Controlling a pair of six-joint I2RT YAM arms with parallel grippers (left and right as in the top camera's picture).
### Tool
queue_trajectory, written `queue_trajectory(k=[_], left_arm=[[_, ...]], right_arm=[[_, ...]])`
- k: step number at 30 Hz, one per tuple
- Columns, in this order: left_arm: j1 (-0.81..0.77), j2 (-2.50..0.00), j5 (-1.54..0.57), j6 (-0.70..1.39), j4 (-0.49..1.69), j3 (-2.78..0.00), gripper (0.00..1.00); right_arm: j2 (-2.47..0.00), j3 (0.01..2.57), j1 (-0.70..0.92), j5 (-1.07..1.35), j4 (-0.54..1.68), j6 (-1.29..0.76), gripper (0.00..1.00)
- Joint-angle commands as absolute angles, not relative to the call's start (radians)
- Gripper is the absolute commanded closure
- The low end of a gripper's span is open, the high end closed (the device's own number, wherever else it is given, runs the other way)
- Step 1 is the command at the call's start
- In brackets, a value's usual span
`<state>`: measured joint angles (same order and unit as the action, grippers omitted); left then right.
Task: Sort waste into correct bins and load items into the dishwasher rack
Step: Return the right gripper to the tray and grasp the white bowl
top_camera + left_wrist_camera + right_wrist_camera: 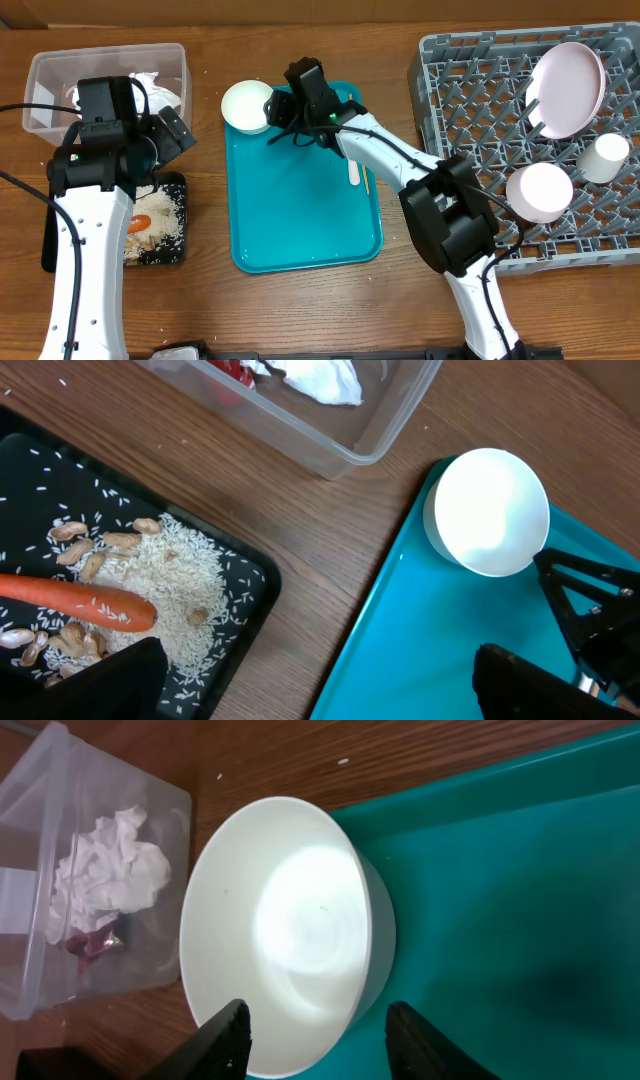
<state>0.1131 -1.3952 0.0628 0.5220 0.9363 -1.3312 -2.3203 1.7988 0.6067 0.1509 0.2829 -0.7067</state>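
A small white bowl [247,105] sits in the far left corner of the teal tray [300,210]. My right gripper [281,109] is open right at it; in the right wrist view its fingers [322,1048] straddle the near edge of the bowl [290,930]. A white fork [354,172] lies on the teal tray. The black tray [180,185] holds an orange carrot [80,600], nuts [100,545] and rice [180,580]. My left gripper [320,695] is open and empty above the gap between the black tray and the teal tray.
The clear tub [110,58] at the back left holds crumpled white tissue and something red. The grey rack [480,90] on the right carries a plate [568,88], a cup [605,157] and another bowl [540,192].
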Motion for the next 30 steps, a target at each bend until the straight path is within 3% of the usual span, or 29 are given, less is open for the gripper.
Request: queue_trajectory(k=[1, 12, 16, 27, 30], left_arm=[[0.116, -1.397, 0.059, 0.532, 0.935, -1.338, 0.0], [0.116, -1.397, 0.059, 0.532, 0.935, -1.338, 0.0], [0.116, -1.397, 0.059, 0.532, 0.936, -1.338, 0.0], [0.116, -1.397, 0.059, 0.532, 0.936, -1.338, 0.0], [0.116, -1.397, 0.059, 0.532, 0.935, -1.338, 0.0]], right_arm=[[-2.338, 1.806, 0.627, 0.123, 0.271, -0.712, 0.53], [-2.387, 1.807, 0.633, 0.101, 0.312, -0.733, 0.54], [-2.386, 1.81, 0.623, 0.097, 0.381, -0.733, 0.63], [-2.236, 1.996, 0.506, -0.035, 0.932, -0.695, 0.63], [-2.149, 2.001, 0.493, -0.043, 0.992, -0.666, 0.62]])
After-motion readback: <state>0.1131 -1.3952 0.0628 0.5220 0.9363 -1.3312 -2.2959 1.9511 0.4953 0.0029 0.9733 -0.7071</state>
